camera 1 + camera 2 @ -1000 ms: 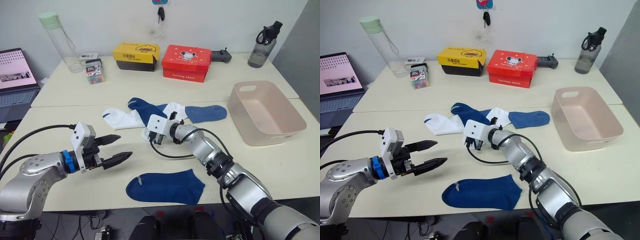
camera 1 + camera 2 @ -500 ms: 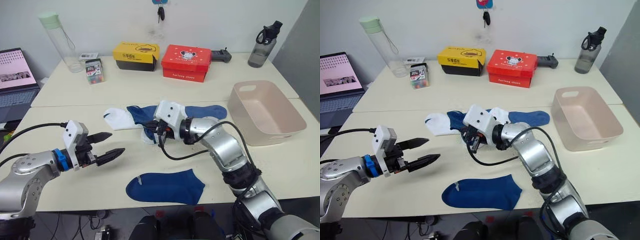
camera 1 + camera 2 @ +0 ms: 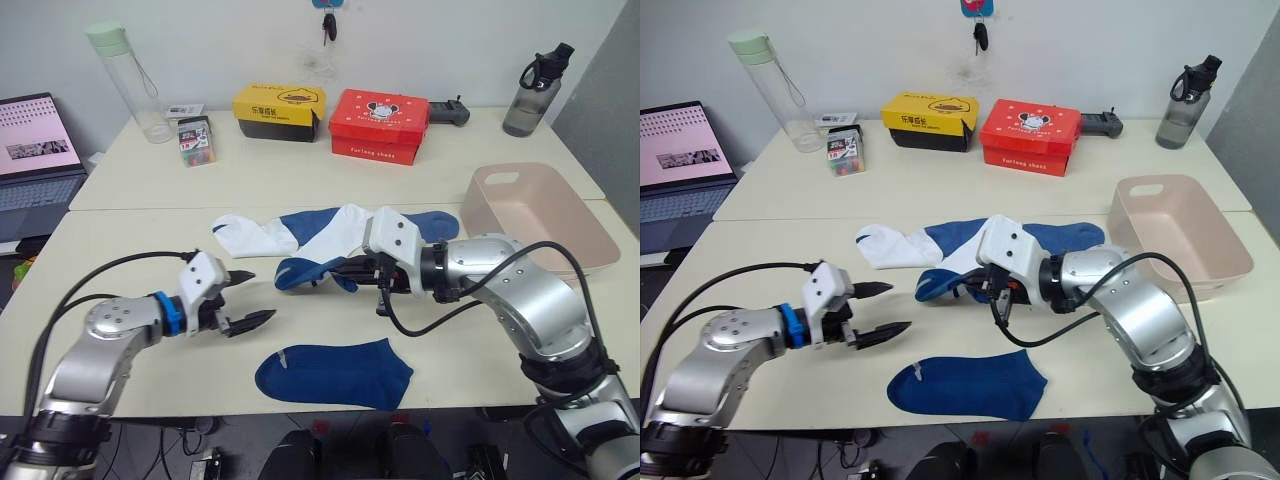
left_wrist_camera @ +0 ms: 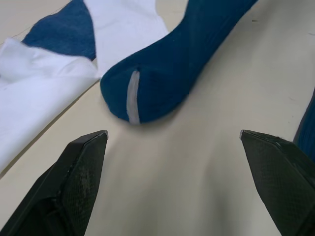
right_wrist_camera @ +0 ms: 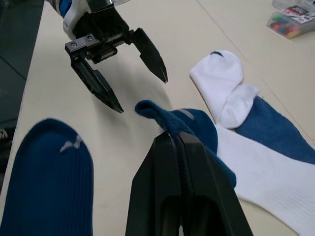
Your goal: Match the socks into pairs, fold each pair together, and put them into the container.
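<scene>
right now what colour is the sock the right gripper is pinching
Dark navy sock, shown best in the right wrist view.

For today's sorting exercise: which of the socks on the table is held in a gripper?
The dark navy sock nearest the white ones; the right gripper pinches its edge. The other socks lie free.
</scene>
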